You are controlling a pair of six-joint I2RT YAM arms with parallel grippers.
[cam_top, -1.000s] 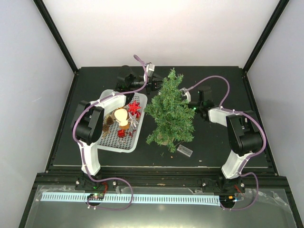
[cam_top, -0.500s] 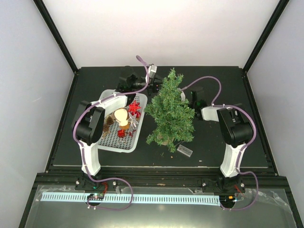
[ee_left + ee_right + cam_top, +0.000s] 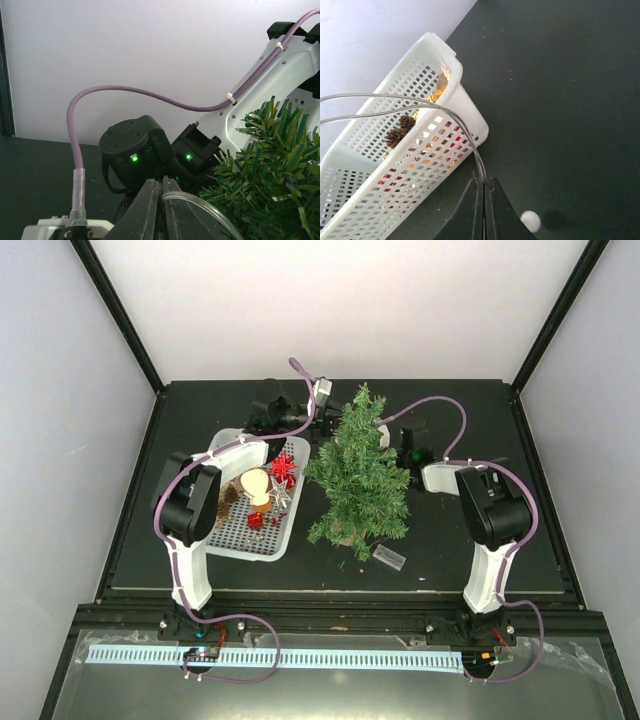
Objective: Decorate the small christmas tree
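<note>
The small christmas tree (image 3: pixel 358 478) stands mid-table on its round base; its green needles (image 3: pixel 272 172) fill the right of the left wrist view. My left gripper (image 3: pixel 324 420) is behind the tree's upper left, its jaws (image 3: pixel 162 183) shut on a thin clear wire (image 3: pixel 201 202) that curves toward the branches. At the tree's upper right my right gripper (image 3: pixel 385 436) is also shut (image 3: pixel 483 182) on the clear wire (image 3: pixel 420 103), which loops away over the basket. In the top view the wire is too thin to make out.
A white perforated basket (image 3: pixel 245 550) left of the tree holds pine cones (image 3: pixel 400 131), red ornaments (image 3: pixel 283 468) and a pale bulb (image 3: pixel 254 483). A small clear plastic box (image 3: pixel 392 558) lies at the tree's front right. A white bead (image 3: pixel 530 220) rests on the black tabletop.
My right gripper has closed from wide open onto the clear wire, and the right arm has swung in toward the tree. The left arm has barely moved.
</note>
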